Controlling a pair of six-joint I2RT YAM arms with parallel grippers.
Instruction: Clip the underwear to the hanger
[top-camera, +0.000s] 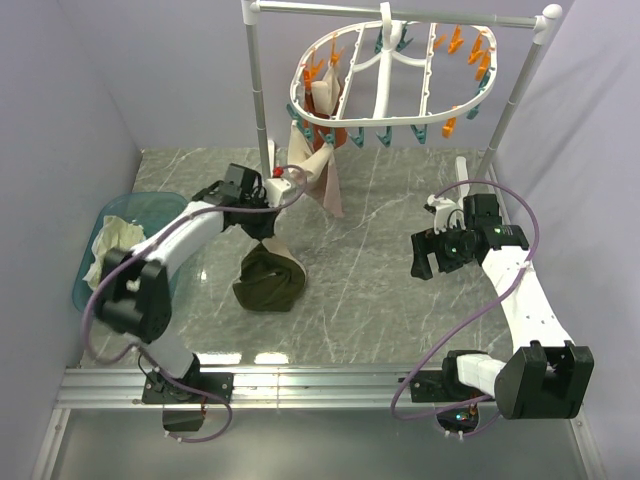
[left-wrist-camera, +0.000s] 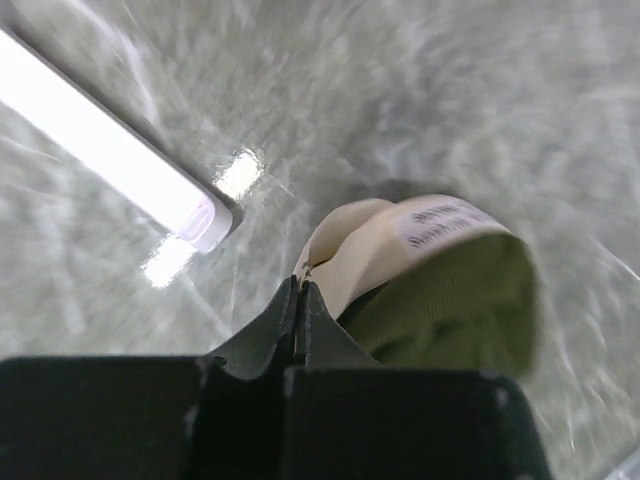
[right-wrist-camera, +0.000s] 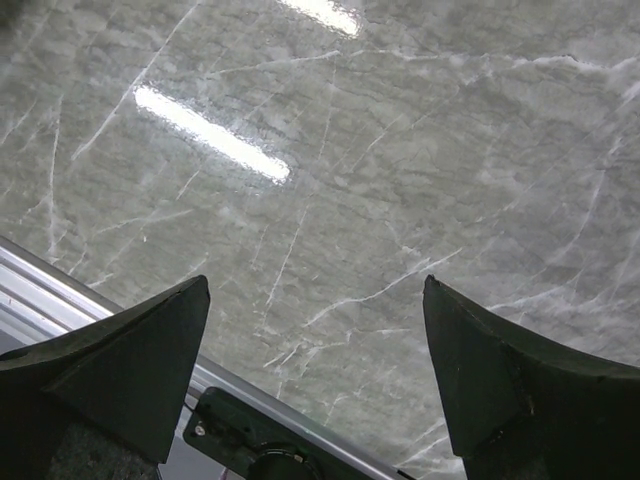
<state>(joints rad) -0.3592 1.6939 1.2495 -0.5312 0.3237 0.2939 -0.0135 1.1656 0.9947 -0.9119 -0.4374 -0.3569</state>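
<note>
Underwear (top-camera: 268, 280): waistband (left-wrist-camera: 380, 245) pinched in the closed left gripper (left-wrist-camera: 300, 295). Hanger (top-camera: 400, 122): well apart, clipping not yet done. Right gripper (right-wrist-camera: 315, 300): jaws apart, empty.

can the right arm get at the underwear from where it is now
Probably yes: the right gripper is open and nothing stands on the table between it and the underwear, which is pinched in the left gripper.

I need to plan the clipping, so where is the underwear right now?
In the top view the underwear hangs left of centre, its waistband pinched by the left gripper, just right of the blue basket and nearer than the hanger.
</note>
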